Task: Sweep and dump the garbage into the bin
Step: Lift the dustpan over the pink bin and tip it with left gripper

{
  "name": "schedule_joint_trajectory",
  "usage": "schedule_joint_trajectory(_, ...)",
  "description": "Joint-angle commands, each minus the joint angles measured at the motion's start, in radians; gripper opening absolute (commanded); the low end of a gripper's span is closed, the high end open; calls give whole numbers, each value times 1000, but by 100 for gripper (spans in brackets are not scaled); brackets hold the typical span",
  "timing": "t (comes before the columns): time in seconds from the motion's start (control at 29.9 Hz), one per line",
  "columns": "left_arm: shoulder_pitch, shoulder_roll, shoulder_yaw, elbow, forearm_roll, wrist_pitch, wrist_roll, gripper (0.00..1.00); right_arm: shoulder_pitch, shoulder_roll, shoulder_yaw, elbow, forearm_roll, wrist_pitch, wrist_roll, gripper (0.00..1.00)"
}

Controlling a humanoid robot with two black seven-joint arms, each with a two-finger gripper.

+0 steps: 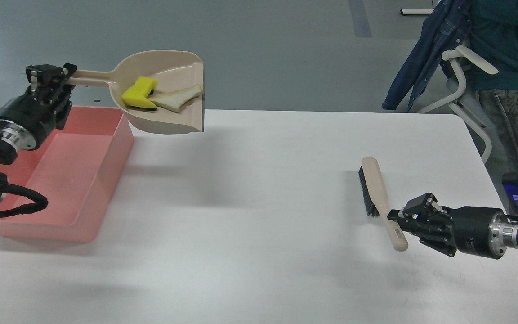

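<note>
Above pink bin [83, 180], left gripper [54, 81] clamped dustpan [169, 121] handle; sponge [140, 93], bread [178, 99] inside. Right gripper [400, 220] clasped brush [376, 198]. No legible writing.

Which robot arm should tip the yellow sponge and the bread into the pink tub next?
Probably the left. Its gripper holds the dustpan with the sponge and bread inside, raised by the bin. The right gripper holds the brush far away.

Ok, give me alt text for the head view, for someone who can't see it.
The left gripper holds a beige dustpan by its handle, lifted beside a pink bin, carrying a yellow sponge chunk and a bread piece. At right, the right gripper holds a brush on the white table.
</note>
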Motion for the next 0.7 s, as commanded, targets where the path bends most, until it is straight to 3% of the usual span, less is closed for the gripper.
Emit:
schedule_joint_trajectory(0.0,42,85,-6,2,-62,-50,-32,0,-1,0,-1,1,2,0,1,0)
schedule_joint_trajectory(0.23,111,195,-6,60,-110,-171,-90,0,-4,3,-2,1,0,0,0,0)
schedule_joint_trajectory(0.4,143,241,-6,178,-102,-282,-147,0,-4,14,2,1,0,0,0,0)
schedule_joint_trajectory(0.5,145,241,-6,224,-93,-308,-159,0,-4,14,1,1,0,0,0,0)
schedule_joint_trajectory(0.67,145,252,-3,344,-43,-380,-228,0,-4,14,4,1,0,0,0,0)
